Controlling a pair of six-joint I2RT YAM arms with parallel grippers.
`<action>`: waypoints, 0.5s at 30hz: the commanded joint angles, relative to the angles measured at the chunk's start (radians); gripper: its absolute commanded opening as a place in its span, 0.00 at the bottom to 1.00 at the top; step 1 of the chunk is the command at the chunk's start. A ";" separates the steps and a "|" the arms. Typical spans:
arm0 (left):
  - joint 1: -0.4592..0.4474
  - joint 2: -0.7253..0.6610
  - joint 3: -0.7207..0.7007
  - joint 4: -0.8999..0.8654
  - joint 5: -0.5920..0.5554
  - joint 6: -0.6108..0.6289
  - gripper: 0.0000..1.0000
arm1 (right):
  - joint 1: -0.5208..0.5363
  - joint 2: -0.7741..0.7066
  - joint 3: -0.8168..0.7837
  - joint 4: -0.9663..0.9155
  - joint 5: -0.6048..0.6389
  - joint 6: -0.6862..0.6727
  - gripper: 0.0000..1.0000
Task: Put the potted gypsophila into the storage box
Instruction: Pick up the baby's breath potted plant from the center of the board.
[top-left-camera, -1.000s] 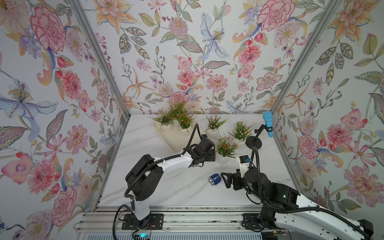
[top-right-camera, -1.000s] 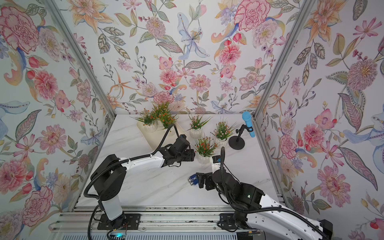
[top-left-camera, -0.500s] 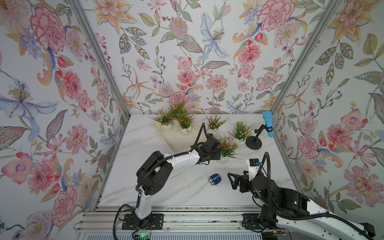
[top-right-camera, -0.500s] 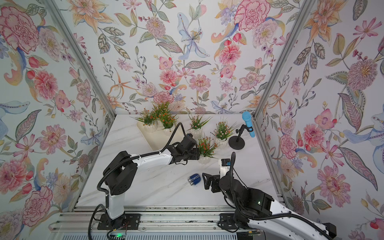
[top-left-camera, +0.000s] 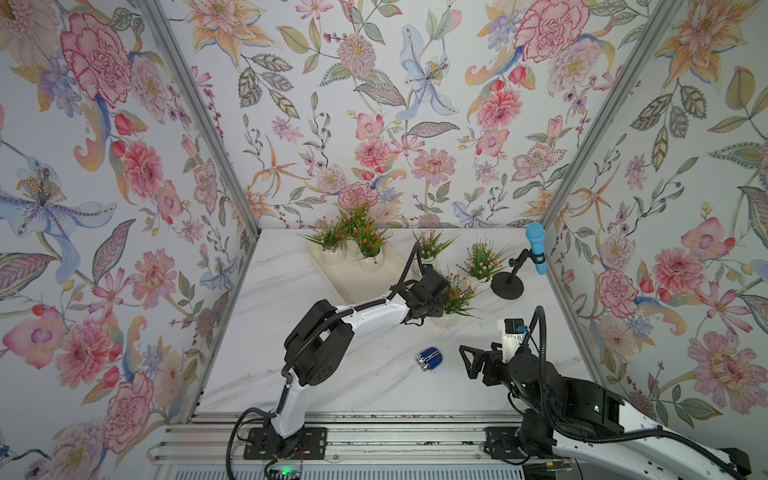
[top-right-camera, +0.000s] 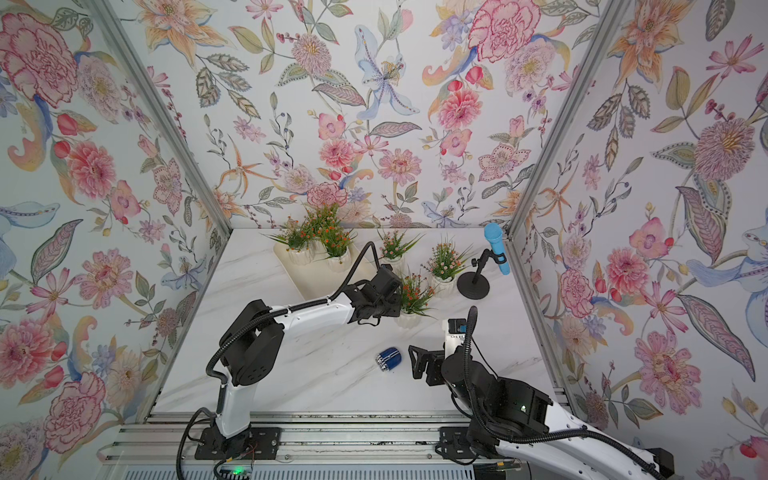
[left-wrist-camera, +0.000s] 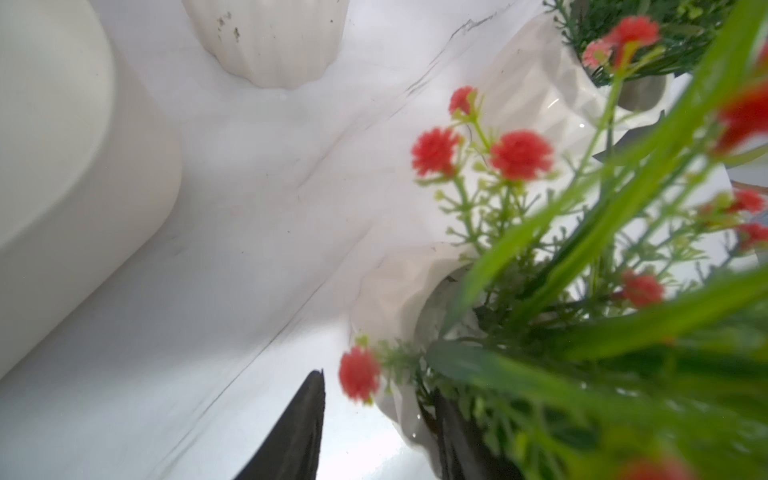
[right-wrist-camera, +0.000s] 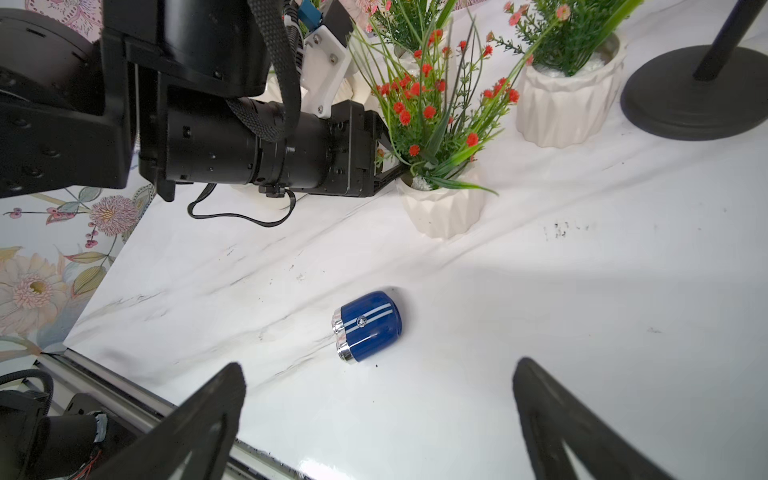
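Observation:
The storage box (top-left-camera: 353, 282) is a cream tray at the back left of the table, also seen in the other top view (top-right-camera: 318, 284) and in the left wrist view (left-wrist-camera: 62, 166). Three potted gypsophila (top-left-camera: 370, 251) stand in it. Three more stand on the table: two with pink flowers (top-left-camera: 482, 268) and an orange-red one (top-left-camera: 451, 318) (right-wrist-camera: 440, 208). My left gripper (top-left-camera: 438, 309) (left-wrist-camera: 376, 384) is open astride this pot's rim (left-wrist-camera: 399, 411): one finger is inside, the other outside with a gap. My right gripper (top-left-camera: 467, 361) (right-wrist-camera: 380, 370) is open and empty near the front.
A small blue capsule-shaped object with white stripes (top-left-camera: 429, 358) (right-wrist-camera: 368, 324) lies on the marble just ahead of my right gripper. A blue microphone (top-left-camera: 536, 249) on a black round-based stand (top-left-camera: 507, 286) stands at the back right beside the pink pots. Floral walls enclose three sides.
My left gripper has moved right onto the orange-red pot and its jaws have narrowed. My right arm has drawn back toward the front right, away from the blue object.

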 joint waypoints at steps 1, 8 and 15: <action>-0.011 0.051 0.041 -0.139 -0.051 0.068 0.38 | 0.007 -0.005 -0.003 -0.026 0.023 0.032 1.00; -0.019 0.071 0.083 -0.200 -0.077 0.132 0.27 | 0.018 -0.005 -0.005 -0.026 0.027 0.045 1.00; -0.027 0.087 0.121 -0.248 -0.127 0.193 0.17 | 0.028 0.004 0.004 -0.026 0.039 0.048 1.00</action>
